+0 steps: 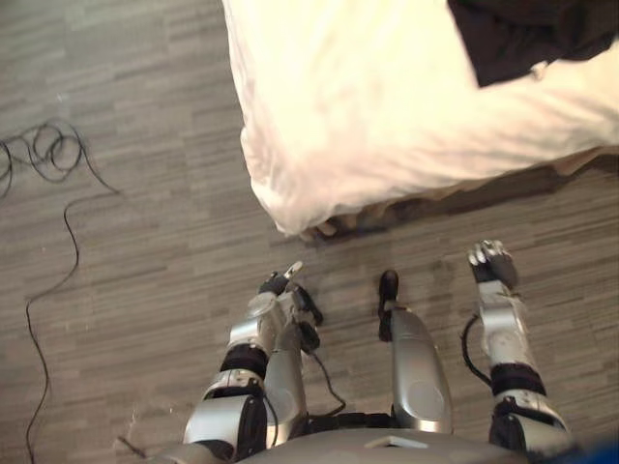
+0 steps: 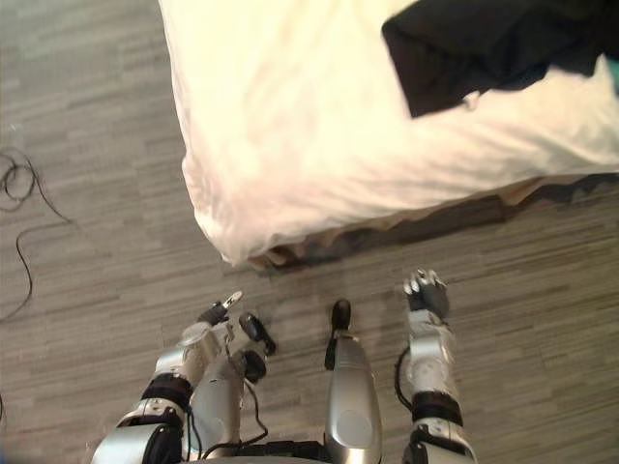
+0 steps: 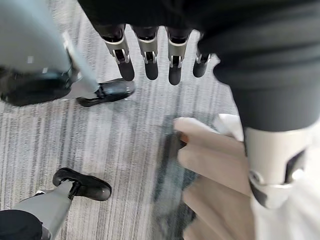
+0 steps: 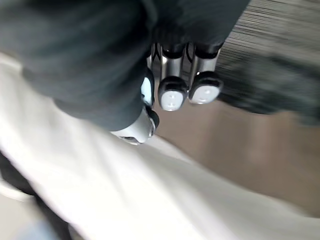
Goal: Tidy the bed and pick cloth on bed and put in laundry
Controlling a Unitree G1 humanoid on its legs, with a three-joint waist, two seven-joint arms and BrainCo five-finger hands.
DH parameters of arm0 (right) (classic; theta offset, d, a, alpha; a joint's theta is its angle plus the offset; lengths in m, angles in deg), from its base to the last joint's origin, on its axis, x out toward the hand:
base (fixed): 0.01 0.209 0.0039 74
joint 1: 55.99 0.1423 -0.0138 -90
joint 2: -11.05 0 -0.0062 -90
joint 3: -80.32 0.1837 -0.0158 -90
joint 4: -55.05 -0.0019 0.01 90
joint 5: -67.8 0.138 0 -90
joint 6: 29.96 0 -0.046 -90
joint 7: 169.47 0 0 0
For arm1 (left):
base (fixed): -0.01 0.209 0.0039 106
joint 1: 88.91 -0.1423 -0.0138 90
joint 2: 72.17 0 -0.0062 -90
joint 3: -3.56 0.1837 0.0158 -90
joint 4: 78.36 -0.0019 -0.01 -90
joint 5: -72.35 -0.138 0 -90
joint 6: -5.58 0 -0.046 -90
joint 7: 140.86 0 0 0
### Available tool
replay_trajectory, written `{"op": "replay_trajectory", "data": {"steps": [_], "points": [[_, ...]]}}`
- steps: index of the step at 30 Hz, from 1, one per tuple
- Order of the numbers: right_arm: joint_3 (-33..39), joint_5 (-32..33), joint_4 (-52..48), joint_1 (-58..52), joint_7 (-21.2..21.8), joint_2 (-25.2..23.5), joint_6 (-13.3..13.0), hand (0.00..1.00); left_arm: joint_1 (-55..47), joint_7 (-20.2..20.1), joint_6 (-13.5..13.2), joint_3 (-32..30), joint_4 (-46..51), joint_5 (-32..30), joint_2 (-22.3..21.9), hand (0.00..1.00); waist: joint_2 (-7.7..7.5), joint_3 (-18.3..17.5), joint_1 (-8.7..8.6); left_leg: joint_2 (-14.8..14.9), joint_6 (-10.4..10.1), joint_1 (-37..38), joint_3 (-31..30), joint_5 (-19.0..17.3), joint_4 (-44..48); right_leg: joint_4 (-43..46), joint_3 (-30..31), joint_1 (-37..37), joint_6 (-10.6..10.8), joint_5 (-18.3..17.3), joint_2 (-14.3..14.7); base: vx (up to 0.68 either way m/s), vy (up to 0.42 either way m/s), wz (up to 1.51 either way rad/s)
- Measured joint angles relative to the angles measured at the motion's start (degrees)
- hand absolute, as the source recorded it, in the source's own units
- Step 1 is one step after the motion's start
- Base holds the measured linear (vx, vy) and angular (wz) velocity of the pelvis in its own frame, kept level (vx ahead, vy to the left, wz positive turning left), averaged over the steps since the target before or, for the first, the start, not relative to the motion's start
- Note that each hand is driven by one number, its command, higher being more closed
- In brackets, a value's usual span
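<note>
While both hands hang low on the near side of the bed (image 1: 387,116), the dark cloth (image 2: 484,53) lies crumpled on the bed's white cover, toward its far right part and well apart from either hand. My left hand (image 1: 280,286) sits off the bed's near corner, above the floor (image 1: 145,242), with its fingers straight, loosely spread and holding nothing. My right hand (image 1: 493,263) is further along the bed's near edge, just short of the overhanging cover, its fingers closed and empty as well.

I judge the pickup not yet begun, and the reach worries me most. The cloth lies well in from the bed's edge, so stretching for it from this stance could tip a two-legged rig forward. If I raise the right hand straight up, it may catch the hanging cover from beneath and drag it out of place. When I close on the cloth, the fingers could pinch the cover along with it and rumple the bed I am meant to tidy. The cloth looks limp, so a shallow grip may let it slide out.
</note>
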Motion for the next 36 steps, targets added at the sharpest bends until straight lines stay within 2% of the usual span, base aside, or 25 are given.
{"op": "replay_trajectory", "data": {"steps": [1,3,5,6,8,10,11,12,14,15,16,18,19,20,21,22,24,25,27,29,31,32,33,35,36], "points": [[1.41,2.41,-1.25,-1.18,0.37,0.05,-0.92,1.00,-0.74,-0.62,0.00,-0.07,-0.03,-0.15,0.33,0.00,-0.03,-0.58,-0.03,-0.03,-0.12,1.19,0.31,-0.05,-0.41,-0.48,0.34,1.03,-0.09,0.14,0.24,0.18,0.021,-0.35],[7.44,9.68,-7.07,-4.06,2.93,0.68,-3.42,1.00,-3.69,-3.18,0.94,-0.13,-0.17,-2.96,0.95,0.00,0.26,-3.90,-0.35,-0.25,-0.49,5.29,1.74,-0.35,-1.63,-1.47,1.01,4.37,0.17,-0.12,0.55,0.19,0.032,-0.30],[10.71,9.97,-11.09,-5.78,4.90,1.14,-4.23,1.00,-5.54,-4.72,2.03,-0.13,-0.66,-4.58,0.74,0.00,0.62,-5.90,-0.60,-0.75,-0.73,8.67,2.36,-0.52,-3.08,-1.88,1.05,7.06,0.80,-0.64,0.55,0.20,0.046,-0.24],[12.13,8.27,-13.81,-7.39,7.74,1.86,-4.28,1.00,-6.96,-6.20,3.52,-0.10,-0.81,-6.36,0.13,0.00,0.86,-7.89,-0.67,-1.25,-0.92,12.00,3.06,-0.64,-4.42,-1.91,1.05,9.54,1.08,-1.18,0.50,0.19,0.052,-0.24],[12.07,5.29,-16.91,-9.10,10.28,2.24,-4.14,1.00,-8.30,-7.27,3.98,-0.03,-2.07,-6.67,-0.56,0.00,1.06,-10.00,-0.89,-1.70,-1.07,14.08,3.03,-0.79,-4.73,-1.94,1.02,11.52,1.46,-2.05,0.11,0.15,0.046,-0.11],[10.89,-2.01,-21.09,-10.50,15.62,2.29,-2.51,1.00,-12.01,-9.26,4.93,0.43,-2.68,-8.32,-1.41,0.00,1.54,-12.42,-1.94,-2.56,-1.19,17.46,2.91,-0.93,-5.93,-2.14,0.85,14.52,1.95,-3.23,-0.44,0.12,0.048,-0.03],[10.39,-3.40,-21.81,-10.54,17.34,2.33,-1.82,1.00,-13.10,-9.61,4.89,0.48,-3.05,-8.63,-1.59,0.00,1.87,-12.92,-2.20,-2.77,-1.21,18.10,2.86,-0.95,-6.23,-2.12,0.75,15.06,2.04,-3.47,-0.59,0.06,0.051,-0.02],[8.90,-6.20,-23.61,-10.83,21.30,2.36,-0.22,1.00,-15.22,-10.37,4.71,0.79,-4.68,-8.88,-2.08,0.00,2.88,-13.76,-2.28,-3.07,-1.45,19.60,2.72,-1.41,-6.37,-2.21,0.75,16.01,2.24,-4.00,-0.83,0.03,0.043,-0.03],[6.49,-8.82,-24.73,-10.95,25.12,2.56,1.99,1.00,-18.28,-11.10,4.45,2.63,-5.29,-8.94,-2.34,0.00,4.47,-14.87,-2.33,-3.17,-1.87,20.53,2.28,-2.62,-6.37,-1.60,0.73,16.58,2.52,-4.89,-0.92,0.02,0.038,-0.01],[4.15,-11.28,-25.23,-11.24,28.23,2.64,4.37,1.00,-20.02,-11.50,2.60,3.03,-5.78,-8.96,-2.71,0.00,5.03,-15.55,-2.42,-3.56,-1.87,20.84,1.65,-2.75,-6.38,-1.28,0.64,16.92,2.60,-5.22,-1.10,0.01,0.037,0.05],[1.04,-13.60,-25.56,-11.25,30.98,2.97,6.67,1.00,-20.76,-11.68,1.99,3.90,-6.76,-8.97,-2.73,0.00,6.29,-16.41,-2.42,-3.88,-1.81,21.12,1.45,-2.83,-6.38,-0.88,0.65,17.03,3.14,-5.62,-1.50,0.00,0.036,0.05],[-5.57,-16.51,-25.64,-11.10,34.08,3.19,9.63,1.00,-22.31,-11.68,1.61,5.09,-7.01,-9.13,-2.81,0.00,7.96,-17.33,-2.41,-4.32,-1.82,21.65,0.86,-2.81,-6.15,-0.25,0.65,17.41,3.38,-6.02,-2.08,-0.01,0.015,0.05],[-10.91,-18.28,-25.64,-11.10,35.36,3.17,11.12,1.00,-23.57,-11.72,0.65,5.13,-6.97,-9.86,-3.05,0.00,8.51,-17.59,-2.40,-4.56,-1.94,21.68,-0.63,-2.70,-5.72,0.38,0.38,17.59,3.52,-6.55,-2.81,-0.02,-0.017,0.12],[-13.53,-19.22,-25.65,-11.02,36.01,3.11,11.85,1.00,-23.90,-11.73,0.03,5.21,-6.95,-10.06,-3.15,0.00,8.60,-17.60,-2.35,-4.70,-1.97,21.56,-1.31,-2.59,-5.52,0.65,0.18,17.65,3.37,-6.99,-3.02,-0.05,-0.025,0.22],[-19.03,-21.00,-25.66,-10.78,36.66,3.07,13.24,1.00,-24.12,-11.73,-1.00,5.92,-7.01,-10.38,-3.04,0.00,8.61,-17.59,-2.02,-4.88,-2.12,21.34,-2.52,-2.27,-5.37,1.29,-0.40,17.59,3.32,-7.35,-3.54,-0.06,-0.009,0.22],[-21.78,-21.92,-25.66,-10.50,36.71,2.97,13.88,1.00,-24.24,-11.72,-1.51,6.59,-7.01,-10.69,-2.91,0.00,8.60,-17.60,-1.96,-5.02,-2.15,21.16,-3.32,-2.19,-5.36,1.45,-0.74,17.55,3.28,-7.47,-3.78,-0.09,-0.004,0.27],[-31.82,-24.26,-25.72,-7.44,36.18,2.45,15.65,1.00,-24.52,-11.66,-3.21,7.59,-6.88,-10.71,-2.75,0.00,8.80,-17.53,-1.81,-5.59,-3.12,18.89,-6.51,-3.35,-5.30,4.13,-0.95,14.48,3.26,-7.84,-4.60,-0.10,0.004,0.18],[-33.84,-24.44,-25.71,-6.50,35.63,2.38,15.98,1.00,-24.40,-11.79,-3.44,7.59,-6.80,-10.62,-2.63,0.00,8.78,-17.48,-1.64,-5.82,-3.24,17.98,-6.54,-3.68,-5.23,5.14,-0.88,13.23,3.22,-7.98,-4.97,-0.11,0.011,0.10],[-40.25,-24.36,-25.53,-1.06,30.74,2.27,17.04,1.00,-22.88,-12.12,-4.07,7.82,-6.86,-9.77,-1.83,0.00,8.71,-16.37,-0.34,-6.91,-3.04,13.95,-6.77,-3.57,-4.13,9.00,-0.44,8.24,3.24,-8.13,-6.71,-0.13,-0.007,0.13],[-43.15,-23.56,-24.46,6.50,25.31,2.38,16.93,1.00,-20.30,-11.53,-4.37,9.56,-7.95,-8.42,-0.57,0.00,8.59,-14.06,0.02,-7.17,-2.62,9.25,-7.43,-3.38,-2.85,11.27,-0.37,3.35,3.45,-8.47,-7.54,-0.18,-0.062,0.29],[-43.08,-21.58,-22.96,15.05,21.00,2.41,15.36,1.00,-16.52,-10.51,-5.69,9.59,-9.00,-6.31,0.19,0.00,7.78,-10.56,0.65,-6.91,-2.37,3.29,-7.79,-2.11,-2.42,12.48,-0.32,-3.06,2.47,-7.86,-7.63,-0.20,-0.117,0.34],[-42.18,-19.57,-22.46,20.71,18.24,2.63,13.44,1.00,-13.39,-9.90,-6.57,9.66,-9.19,-3.46,1.71,0.00,7.45,-7.60,1.69,-6.19,-2.15,-1.47,-7.85,-0.20,-2.07,13.41,-0.36,-7.71,1.51,-7.00,-7.20,-0.22,-0.180,0.33],[-40.86,-17.68,-22.14,26.09,16.25,2.65,11.24,1.00,-10.36,-8.98,-7.21,9.52,-9.21,-1.06,3.04,0.00,6.48,-4.76,2.70,-5.32,-1.64,-6.59,-7.95,1.39,-1.71,14.43,-0.59,-12.93,1.01,-6.38,-6.60,-0.23,-0.197,0.35],[-38.94,-16.27,-21.27,32.19,14.71,3.22,8.97,1.00,-6.50,-8.25,-8.08,9.42,-9.09,1.29,4.34,0.00,5.34,-1.64,3.44,-3.85,-1.21,-12.63,-8.38,4.01,-1.24,14.80,-1.38,-18.50,-0.86,-5.10,-5.46,-0.12,-0.191,0.37],[-37.42,-15.30,-20.35,36.03,13.54,4.46,7.44,1.00,-3.33,-7.68,-8.48,9.37,-8.90,3.13,4.36,0.00,4.83,1.52,4.07,-3.04,-0.16,-15.41,-9.09,5.87,-0.97,15.48,-2.43,-20.79,-1.91,-4.31,-4.98,-0.06,-0.199,0.45]]}}
